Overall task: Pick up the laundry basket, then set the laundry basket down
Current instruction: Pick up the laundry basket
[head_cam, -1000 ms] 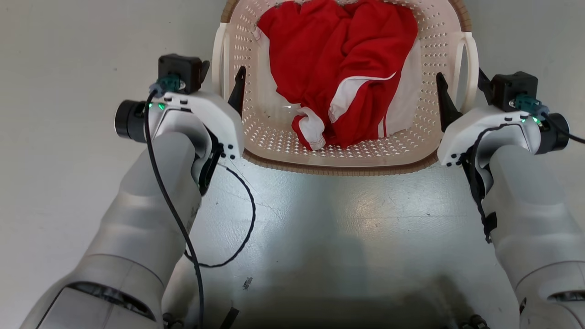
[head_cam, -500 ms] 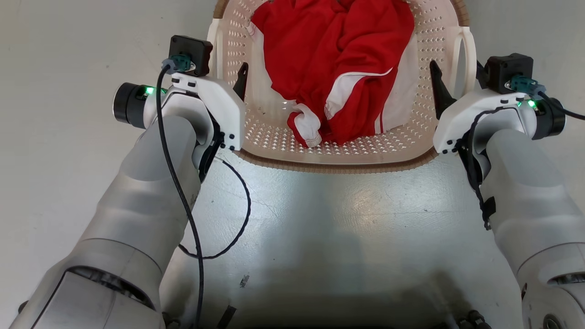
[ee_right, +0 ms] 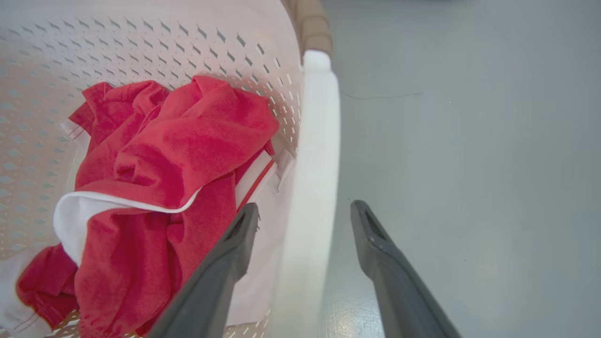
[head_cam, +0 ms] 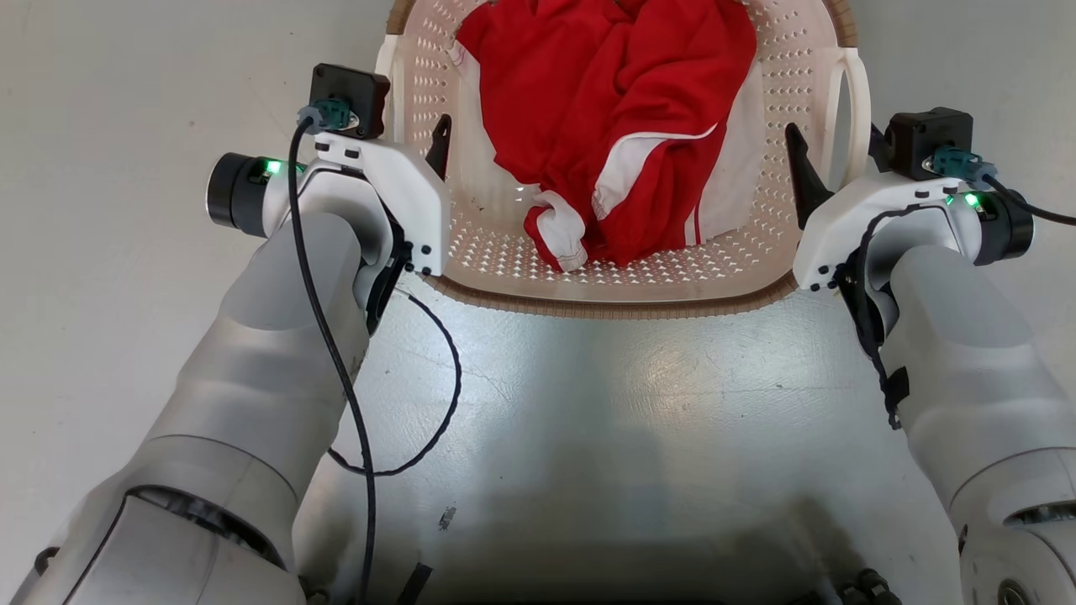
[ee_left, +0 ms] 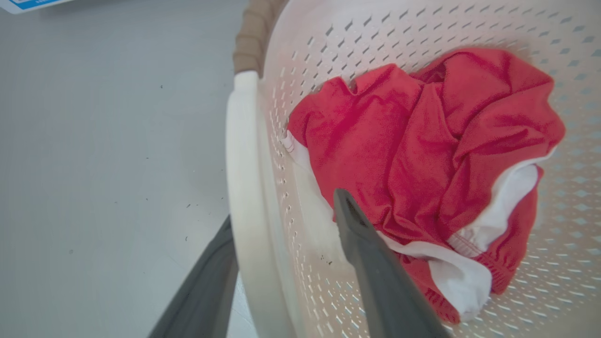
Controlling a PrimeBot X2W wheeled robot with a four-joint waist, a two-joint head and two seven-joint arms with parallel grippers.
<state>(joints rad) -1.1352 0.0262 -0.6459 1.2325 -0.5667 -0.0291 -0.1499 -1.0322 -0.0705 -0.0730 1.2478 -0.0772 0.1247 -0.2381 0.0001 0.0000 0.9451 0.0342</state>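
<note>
Grey floor (head_cam: 126, 84); cream perf. laundry basket (head_cam: 790, 92), brown rim (head_cam: 614, 307); left pincer (ee_left: 284, 209), right pincer (ee_right: 305, 207) spread astride handles (head_cam: 845, 101).

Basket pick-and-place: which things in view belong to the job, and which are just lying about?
Job: laundry basket, left gripper, right gripper.
Lying about: red-and-white garment inside the basket; blue-and-white item on the floor, kind unclear.

Pale grey, glossy floor (head_cam: 639, 395), a few dark specks (head_cam: 451, 517) and one thin thread (ee_right: 382, 96) on it; basket (head_cam: 622, 307) resting or lifted, unclear.
</note>
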